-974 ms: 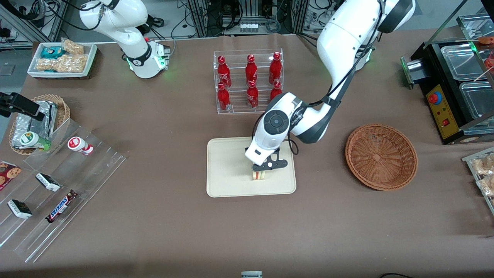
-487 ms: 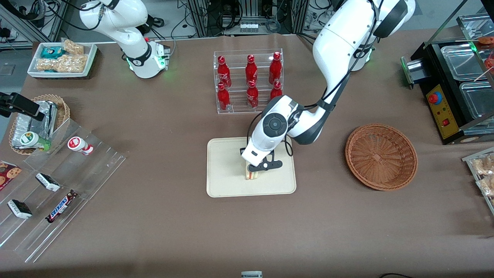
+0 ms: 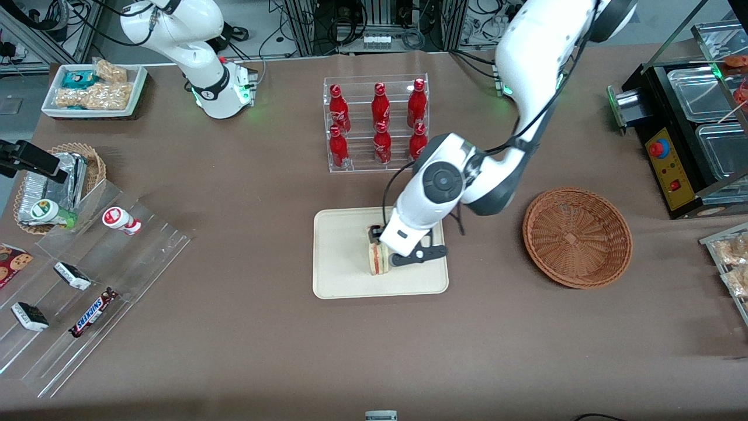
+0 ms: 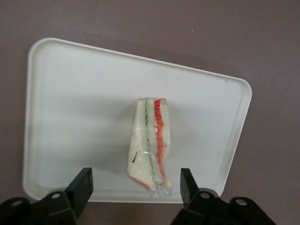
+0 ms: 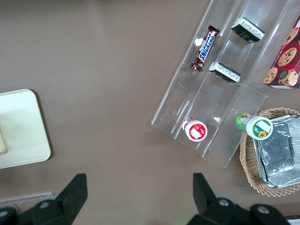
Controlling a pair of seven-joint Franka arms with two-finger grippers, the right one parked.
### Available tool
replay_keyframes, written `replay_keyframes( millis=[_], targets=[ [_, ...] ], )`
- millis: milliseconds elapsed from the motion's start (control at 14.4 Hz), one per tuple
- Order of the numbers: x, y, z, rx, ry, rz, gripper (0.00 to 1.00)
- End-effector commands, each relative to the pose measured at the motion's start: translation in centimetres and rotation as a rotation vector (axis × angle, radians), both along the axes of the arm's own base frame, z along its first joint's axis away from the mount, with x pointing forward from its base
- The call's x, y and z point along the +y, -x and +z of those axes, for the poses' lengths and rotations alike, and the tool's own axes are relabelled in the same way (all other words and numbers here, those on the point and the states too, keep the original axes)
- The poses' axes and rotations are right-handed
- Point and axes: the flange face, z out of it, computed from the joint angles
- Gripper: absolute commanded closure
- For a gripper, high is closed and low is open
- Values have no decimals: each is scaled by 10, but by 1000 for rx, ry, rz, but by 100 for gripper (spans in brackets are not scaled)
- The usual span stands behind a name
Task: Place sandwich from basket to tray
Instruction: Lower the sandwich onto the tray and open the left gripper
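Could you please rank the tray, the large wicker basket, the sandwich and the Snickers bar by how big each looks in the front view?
1. Tray, with the open claw just above it.
2. Basket, somewhat smaller in area than the tray.
3. and 4. Snickers bar and sandwich: too alike to rank, and the claw hides part of the sandwich.

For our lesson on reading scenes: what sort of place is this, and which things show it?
Probably a robotics lab staged as a snack shop: red bottles in a clear rack, a sandwich on a tray, the open gripper above it, equipment racks nearby.
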Motion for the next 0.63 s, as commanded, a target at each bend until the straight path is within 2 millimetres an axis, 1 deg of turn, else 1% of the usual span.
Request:
replay_keyframes(
  millis=[0, 70, 139, 209, 278, 348, 417, 487, 557],
  targets=[
    [23, 12, 41, -10, -124, -56, 0],
    [32, 14, 47, -6, -160, -61, 0],
    [53, 11, 54, 15, -191, -37, 0],
    [81, 0, 59, 27, -206, -10, 0],
    [102, -8, 69, 23, -203, 21, 0],
    [128, -17, 71, 27, -207, 59, 0],
    [147, -21, 78, 20, -205, 61, 0],
    [168, -22, 80, 31, -212, 40, 0],
    [193, -22, 89, 42, -219, 30, 0]
  ],
)
